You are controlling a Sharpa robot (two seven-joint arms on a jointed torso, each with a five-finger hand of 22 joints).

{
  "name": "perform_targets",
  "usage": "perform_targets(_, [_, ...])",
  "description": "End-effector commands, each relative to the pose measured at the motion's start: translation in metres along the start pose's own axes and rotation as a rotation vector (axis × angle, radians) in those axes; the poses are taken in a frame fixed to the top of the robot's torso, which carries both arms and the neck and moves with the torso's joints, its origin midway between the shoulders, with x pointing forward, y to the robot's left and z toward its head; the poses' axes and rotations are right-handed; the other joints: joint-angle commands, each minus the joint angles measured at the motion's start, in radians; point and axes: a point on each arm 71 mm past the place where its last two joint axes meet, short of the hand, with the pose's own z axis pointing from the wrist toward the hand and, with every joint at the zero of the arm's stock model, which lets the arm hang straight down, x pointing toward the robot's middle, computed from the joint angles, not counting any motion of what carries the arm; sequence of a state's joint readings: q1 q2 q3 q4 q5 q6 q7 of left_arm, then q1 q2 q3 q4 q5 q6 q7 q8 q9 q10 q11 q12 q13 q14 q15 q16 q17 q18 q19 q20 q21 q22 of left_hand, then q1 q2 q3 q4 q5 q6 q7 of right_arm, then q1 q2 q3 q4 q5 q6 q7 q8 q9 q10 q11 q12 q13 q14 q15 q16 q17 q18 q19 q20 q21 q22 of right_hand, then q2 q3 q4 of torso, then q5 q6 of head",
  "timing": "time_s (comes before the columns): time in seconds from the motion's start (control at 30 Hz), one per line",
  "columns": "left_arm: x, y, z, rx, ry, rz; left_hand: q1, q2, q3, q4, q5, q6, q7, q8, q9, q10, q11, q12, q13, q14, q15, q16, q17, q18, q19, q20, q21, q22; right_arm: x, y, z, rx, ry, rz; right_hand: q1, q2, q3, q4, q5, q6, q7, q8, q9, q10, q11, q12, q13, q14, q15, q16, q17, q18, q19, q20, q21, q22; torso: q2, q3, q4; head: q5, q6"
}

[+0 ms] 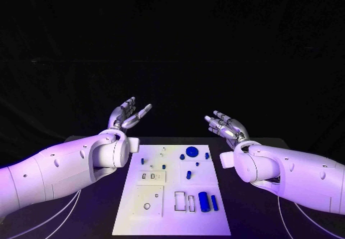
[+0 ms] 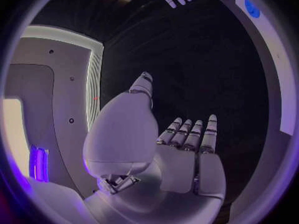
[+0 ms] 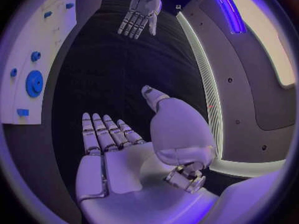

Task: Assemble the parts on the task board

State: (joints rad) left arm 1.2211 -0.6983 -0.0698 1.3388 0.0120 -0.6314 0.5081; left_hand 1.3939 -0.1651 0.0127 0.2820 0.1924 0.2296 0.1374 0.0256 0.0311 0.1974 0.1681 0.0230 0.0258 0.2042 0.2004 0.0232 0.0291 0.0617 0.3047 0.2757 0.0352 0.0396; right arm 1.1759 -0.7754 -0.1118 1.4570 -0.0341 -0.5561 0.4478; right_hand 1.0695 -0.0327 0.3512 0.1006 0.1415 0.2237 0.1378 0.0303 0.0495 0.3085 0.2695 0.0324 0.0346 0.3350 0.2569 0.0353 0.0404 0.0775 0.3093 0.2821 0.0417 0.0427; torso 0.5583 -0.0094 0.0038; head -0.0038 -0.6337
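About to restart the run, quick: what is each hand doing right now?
Left hand: open, fingers apart, holding nothing, raised beyond the task board.
Right hand: open, fingers apart, holding nothing.

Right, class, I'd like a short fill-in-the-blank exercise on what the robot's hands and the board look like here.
1. Both the left hand and the right hand hold ____.
2. The white board lies ____ the two arms.
3. The small parts standing on the board, such as the round disc, are coloured ____.

Missing words: nothing; between; blue
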Motion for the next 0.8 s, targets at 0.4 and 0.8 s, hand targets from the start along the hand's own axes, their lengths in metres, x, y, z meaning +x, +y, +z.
perform_targets(0.4, [-0.011,-0.007,-0.003,0.03,0.058,-0.041,0.081,0.056,0.051,0.012,0.002,0.168,0.119,0.045,0.028,0.18,0.056,0.022,0.015,0.204,0.04,0.05,0.034,0.049,0.137,0.017,0.043,0.02,-0.01,0.017,0.014,-0.178,0.19,-0.372,0.219,-0.027,0.084,-0.144,0.012,0.469,0.142,0.14,0.095,0.565,-0.041,0.092,0.035,0.53,-0.062,0.139,0.075,0.085,0.397,0.005,0.145,0.065,0.016,-0.0027,-0.0014,-0.007,-0.003])
perform_targets(0.8, [-0.012,-0.01,-0.008,0.035,0.078,-0.033,0.162,0.079,0.101,-0.008,-0.003,0.598,0.105,0.177,0.102,0.69,0.034,0.12,0.04,0.695,-0.037,0.232,0.138,0.124,0.561,-0.007,0.22,0.086,-0.012,0.032,0.017,-0.254,0.222,-0.577,0.23,-0.084,0.185,-0.199,-0.01,0.657,0.108,0.181,0.115,0.733,-0.086,0.074,0.029,0.68,-0.113,0.178,0.087,0.107,0.52,-0.021,0.205,0.079,0.041,-0.0058,0.0071,-0.018,-0.006])
